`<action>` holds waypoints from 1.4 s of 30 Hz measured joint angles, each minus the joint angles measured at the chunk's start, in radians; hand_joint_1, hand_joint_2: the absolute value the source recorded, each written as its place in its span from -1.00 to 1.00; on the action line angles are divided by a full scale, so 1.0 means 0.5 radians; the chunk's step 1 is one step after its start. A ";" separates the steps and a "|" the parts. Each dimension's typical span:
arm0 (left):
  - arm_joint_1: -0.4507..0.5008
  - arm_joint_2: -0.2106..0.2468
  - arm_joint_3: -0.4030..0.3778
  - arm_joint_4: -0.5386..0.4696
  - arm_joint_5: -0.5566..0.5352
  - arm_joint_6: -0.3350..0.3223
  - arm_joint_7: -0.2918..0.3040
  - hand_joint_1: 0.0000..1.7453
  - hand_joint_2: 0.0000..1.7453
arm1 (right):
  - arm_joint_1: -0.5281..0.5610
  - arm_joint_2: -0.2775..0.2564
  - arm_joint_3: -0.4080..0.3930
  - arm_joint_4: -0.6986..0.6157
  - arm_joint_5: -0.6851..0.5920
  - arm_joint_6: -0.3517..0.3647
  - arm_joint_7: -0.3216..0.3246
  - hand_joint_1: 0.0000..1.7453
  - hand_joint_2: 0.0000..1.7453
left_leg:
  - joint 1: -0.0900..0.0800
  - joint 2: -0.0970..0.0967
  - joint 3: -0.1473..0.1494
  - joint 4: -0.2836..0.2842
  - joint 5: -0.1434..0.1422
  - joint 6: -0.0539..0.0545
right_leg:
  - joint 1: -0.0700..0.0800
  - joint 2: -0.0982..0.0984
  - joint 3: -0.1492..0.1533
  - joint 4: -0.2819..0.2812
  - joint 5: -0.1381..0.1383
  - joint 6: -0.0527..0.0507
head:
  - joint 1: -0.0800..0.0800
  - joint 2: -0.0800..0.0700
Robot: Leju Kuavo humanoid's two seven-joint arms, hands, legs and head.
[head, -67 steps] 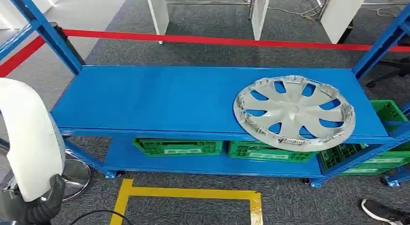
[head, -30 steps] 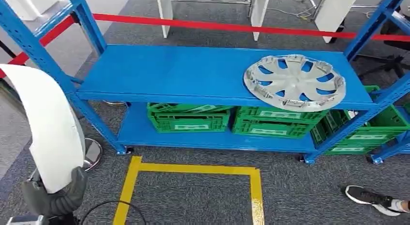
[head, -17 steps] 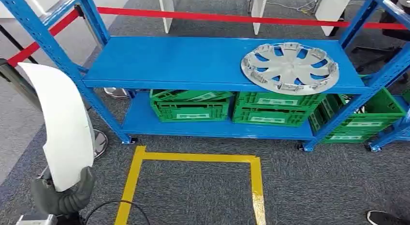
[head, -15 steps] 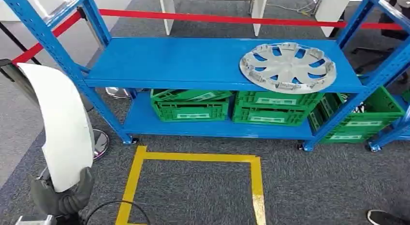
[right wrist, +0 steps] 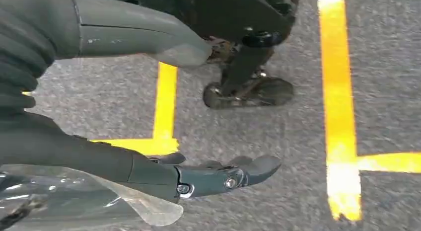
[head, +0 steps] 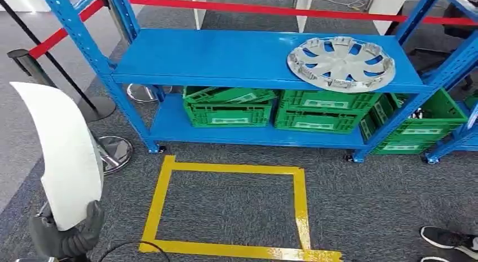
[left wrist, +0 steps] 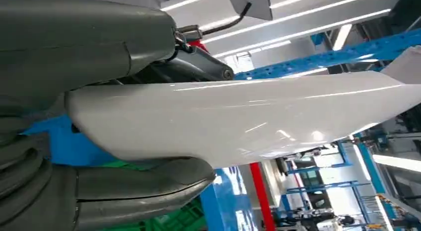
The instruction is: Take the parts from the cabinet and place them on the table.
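- White curved panel (head: 65, 158) stands upright in the left hand (head: 66, 235), which grips its lower end (thumb (left wrist: 144, 184) under, fingers over).
- Right hand (right wrist: 149, 112) hangs with fingers apart, holding nothing, over grey carpet.
- Yellow floor tape (head: 160, 194) lies to the right of the left hand.
- Farther ahead, the blue cabinet (head: 208, 53) carries a silver hubcap (head: 341, 62) above green crates (head: 228, 107).

The head view looks forward and down at the blue shelf (head: 248, 53) and yellow floor tape (head: 163, 189) — the right wrist view, close to the carpet, shares that tape (right wrist: 337, 92); the left wrist view looks upward.
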 joint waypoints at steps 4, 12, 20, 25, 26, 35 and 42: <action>0.027 0.002 0.007 0.000 -0.015 -0.028 0.008 1.00 1.00 | 0.006 0.000 0.001 0.003 0.011 -0.011 0.037 -1.00 1.00 | -0.014 0.011 -0.097 0.025 0.059 0.024 | -0.001 0.009 -0.117 0.544 -0.301 0.015 | 0.015 0.000; 0.030 0.003 0.008 0.000 -0.017 -0.039 0.015 1.00 1.00 | 0.009 0.000 0.001 0.004 0.012 -0.012 0.043 -1.00 1.00 | -0.016 0.011 -0.122 0.035 0.071 0.023 | -0.001 0.009 -0.077 0.545 -0.255 0.013 | 0.013 0.000; 0.104 0.011 0.008 -0.019 -0.050 -0.020 0.002 1.00 1.00 | 0.007 -0.009 0.027 0.018 0.098 -0.010 0.081 -1.00 1.00 | 0.007 -0.005 -0.340 0.687 -0.252 -0.109 | 0.003 -0.009 0.182 -0.085 0.017 -0.113 | -0.005 0.000; 0.110 0.014 0.003 -0.043 -0.043 -0.013 -0.006 1.00 1.00 | 0.006 -0.008 0.046 0.019 0.109 -0.002 0.079 -1.00 1.00 | 0.007 -0.009 0.097 0.064 -0.120 -0.089 | 0.008 -0.006 0.036 0.003 0.079 -0.072 | -0.005 0.000; 0.113 0.014 0.003 -0.047 -0.041 -0.011 -0.007 1.00 1.00 | 0.007 -0.008 0.051 0.020 0.109 -0.002 0.078 -1.00 1.00 | 0.001 -0.010 0.076 0.068 -0.108 -0.072 | 0.005 -0.007 0.039 -0.009 0.108 -0.056 | 0.001 0.000; 0.116 0.015 0.005 -0.053 -0.006 -0.005 -0.017 1.00 1.00 | 0.013 -0.009 0.069 0.021 0.124 -0.024 0.066 -1.00 1.00 | 0.001 0.012 -0.186 0.050 0.132 0.016 | -0.007 0.012 -0.067 0.557 -0.312 0.023 | 0.007 0.000; 0.121 0.014 0.008 -0.055 0.001 0.003 -0.022 1.00 1.00 | -0.007 -0.010 0.073 0.021 0.115 -0.031 0.046 -1.00 1.00 | -0.004 0.018 -0.351 0.089 0.307 -0.039 | 0.006 0.022 0.552 -0.183 -0.223 -0.026 | 0.000 0.000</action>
